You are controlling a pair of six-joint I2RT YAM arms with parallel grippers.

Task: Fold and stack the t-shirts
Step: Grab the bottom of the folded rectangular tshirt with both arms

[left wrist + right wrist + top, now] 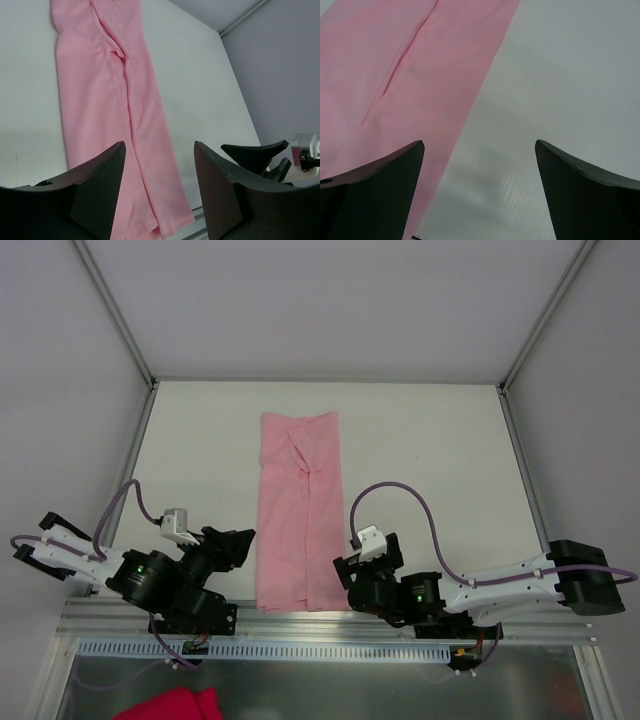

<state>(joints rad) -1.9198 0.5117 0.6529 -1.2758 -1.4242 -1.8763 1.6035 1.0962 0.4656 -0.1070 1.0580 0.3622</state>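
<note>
top: overhead, far | wrists: low, close, forward | shared: t-shirt (pixel 298 510)

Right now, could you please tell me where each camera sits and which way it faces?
Top external: above and behind the robot, looking down on the table, the t-shirt, the left arm and the right arm.
Right wrist: low over the table, facing away from the robot along the t-shirt's right edge; the open right gripper frames it.
Left wrist: low, facing the far right corner across the t-shirt; the open left gripper shows, the right gripper beyond.
Shared: both wrist views catch the t-shirt's central crease.
</note>
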